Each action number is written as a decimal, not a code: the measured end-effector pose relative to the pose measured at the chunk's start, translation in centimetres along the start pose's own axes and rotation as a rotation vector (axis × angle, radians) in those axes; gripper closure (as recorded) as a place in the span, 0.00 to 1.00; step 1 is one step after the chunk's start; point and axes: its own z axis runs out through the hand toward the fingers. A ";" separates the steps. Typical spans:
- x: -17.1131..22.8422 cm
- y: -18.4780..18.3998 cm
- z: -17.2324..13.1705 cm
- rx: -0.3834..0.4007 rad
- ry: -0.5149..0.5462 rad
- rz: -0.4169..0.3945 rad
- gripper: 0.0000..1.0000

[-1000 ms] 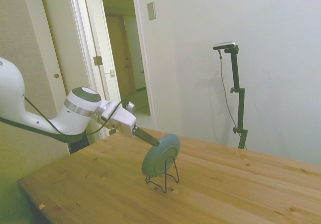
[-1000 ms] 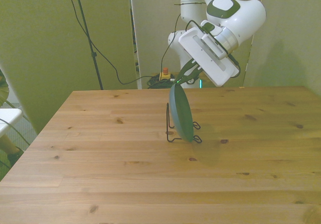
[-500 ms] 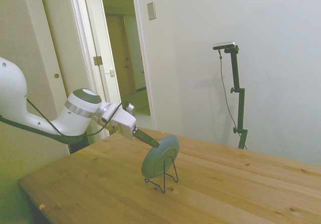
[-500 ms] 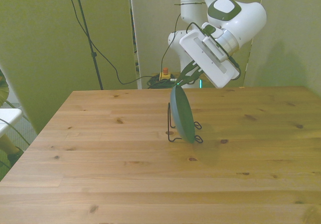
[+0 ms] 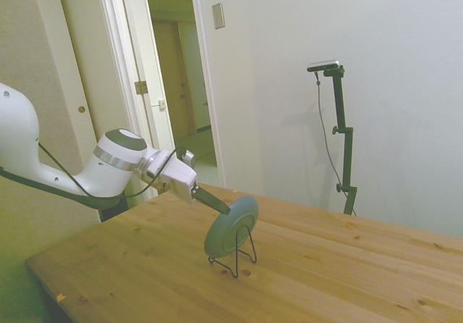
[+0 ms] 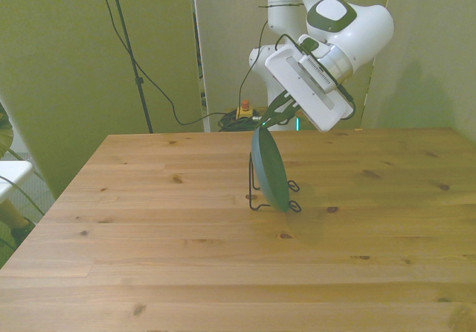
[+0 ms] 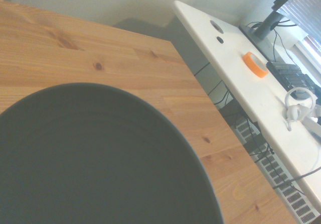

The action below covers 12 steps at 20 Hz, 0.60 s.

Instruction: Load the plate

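Near the middle of the wooden bench (image 5: 347,265), the dark teal-green plate (image 5: 231,226) stood on edge in a thin black wire stand (image 5: 242,259), leaning back against the stand's upright loop. The white arm (image 5: 108,167) reached in low from the side view's left, and its hand (image 5: 226,208) met the plate at the upper rim, the dark fingers (image 5: 210,198) drawn close together on either side of that rim, gripping it.

Seen from the front view, the plate (image 6: 269,172) appeared almost edge-on, its lower rim sitting in the stand (image 6: 273,198) and its top edge directly beneath the hand (image 6: 262,124), which hung from the white wrist block angled down from the front view's right. Both feet of the stand rested flat on the bench (image 6: 149,257).

From the wrist view, the plate's dark matte face (image 7: 95,163) filled the lower left of the frame, with the bench (image 7: 75,48) behind it and, beyond the bench edge, a white side table (image 7: 261,98) carrying an orange tape roll (image 7: 256,64) and white headphones (image 7: 299,104).
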 end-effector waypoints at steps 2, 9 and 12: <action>-0.1 0.2 0.0 -0.003 0.001 -0.001 0.00; 0.2 0.6 -0.3 0.000 0.004 0.004 0.00; 0.3 0.7 -0.4 0.002 0.006 0.007 0.00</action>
